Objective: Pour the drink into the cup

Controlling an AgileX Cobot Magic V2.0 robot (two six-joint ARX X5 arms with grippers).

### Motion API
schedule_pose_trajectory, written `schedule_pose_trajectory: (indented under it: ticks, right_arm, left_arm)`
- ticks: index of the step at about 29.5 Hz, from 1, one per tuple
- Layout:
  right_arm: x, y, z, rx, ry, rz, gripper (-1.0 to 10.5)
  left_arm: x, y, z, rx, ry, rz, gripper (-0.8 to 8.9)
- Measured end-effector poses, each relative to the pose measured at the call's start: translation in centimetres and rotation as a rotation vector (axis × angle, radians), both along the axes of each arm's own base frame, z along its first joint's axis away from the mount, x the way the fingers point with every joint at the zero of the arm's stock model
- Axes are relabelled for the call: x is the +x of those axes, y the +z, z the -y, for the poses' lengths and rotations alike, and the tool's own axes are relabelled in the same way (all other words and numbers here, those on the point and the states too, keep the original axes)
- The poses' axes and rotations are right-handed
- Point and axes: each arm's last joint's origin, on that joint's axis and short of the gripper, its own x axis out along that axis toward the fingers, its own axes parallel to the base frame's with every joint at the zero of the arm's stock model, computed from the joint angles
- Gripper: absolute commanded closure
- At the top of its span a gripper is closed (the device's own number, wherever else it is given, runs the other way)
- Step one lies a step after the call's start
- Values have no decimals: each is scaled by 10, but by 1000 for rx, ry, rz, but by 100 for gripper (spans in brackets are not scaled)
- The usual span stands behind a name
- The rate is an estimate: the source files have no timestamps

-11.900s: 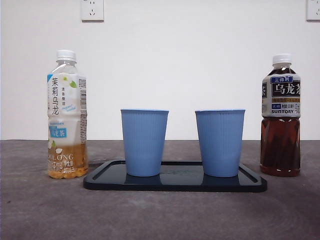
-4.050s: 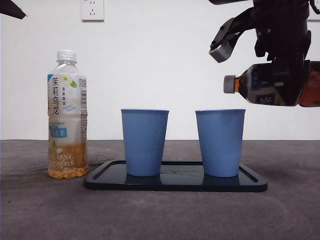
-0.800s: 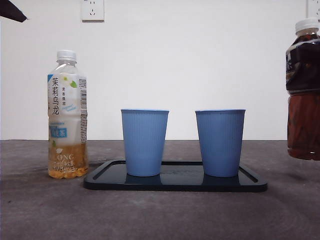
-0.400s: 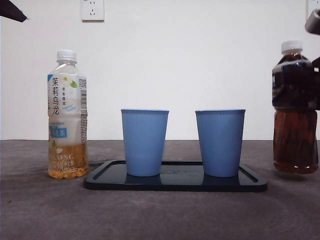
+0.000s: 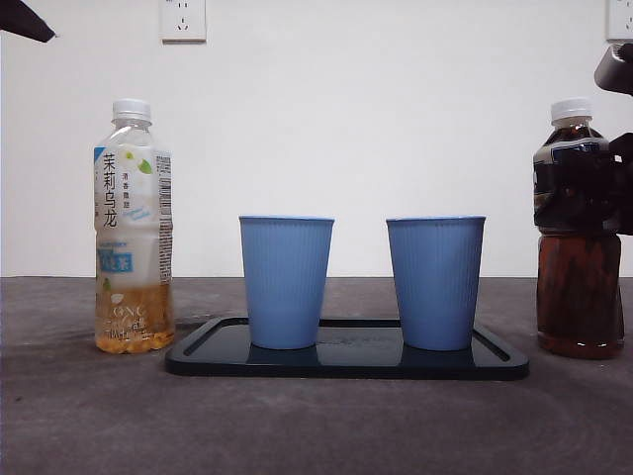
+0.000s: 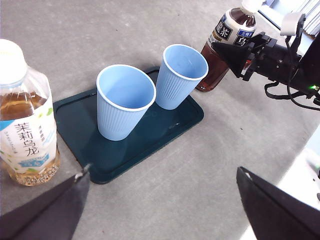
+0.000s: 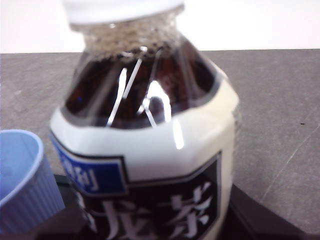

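Observation:
The drink, a dark tea bottle (image 5: pixel 579 287) with a white cap, stands upright on the table right of the tray. My right gripper (image 5: pixel 605 188) is shut around its label, and the bottle (image 7: pixel 145 150) fills the right wrist view. Two blue cups, the left cup (image 5: pixel 286 282) and the right cup (image 5: pixel 435 282), stand upright on the dark tray (image 5: pixel 346 361). In the left wrist view both cups (image 6: pixel 124 102) (image 6: pixel 181 75) show only blue inside. My left gripper (image 6: pixel 160 210) hangs open high above the table's left side, holding nothing.
A light tea bottle (image 5: pixel 133 228) with a white cap stands left of the tray, also seen as the light tea bottle (image 6: pixel 22 120) close to my left gripper. The table's right edge (image 6: pixel 300 165) runs near the dark bottle.
The right gripper has brought the dark bottle down from a raised position onto the table and a little left. Several seconds ago the bottle lay tipped over the right cup.

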Motion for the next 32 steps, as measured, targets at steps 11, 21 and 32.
schedule_pose_trajectory:
  ticks: [11,21,32]
  right_arm:
    - [2,11,0,16,-1,73,502]
    - [-21,32,3,35,1,13,499]
    - [-63,86,10,38,-2,-208,500]
  left_arm:
    - [1,0,-1,18,26,4,349]
    - [12,-31,1,29,96,12,350]
    - [27,-82,1,14,280,90,349]
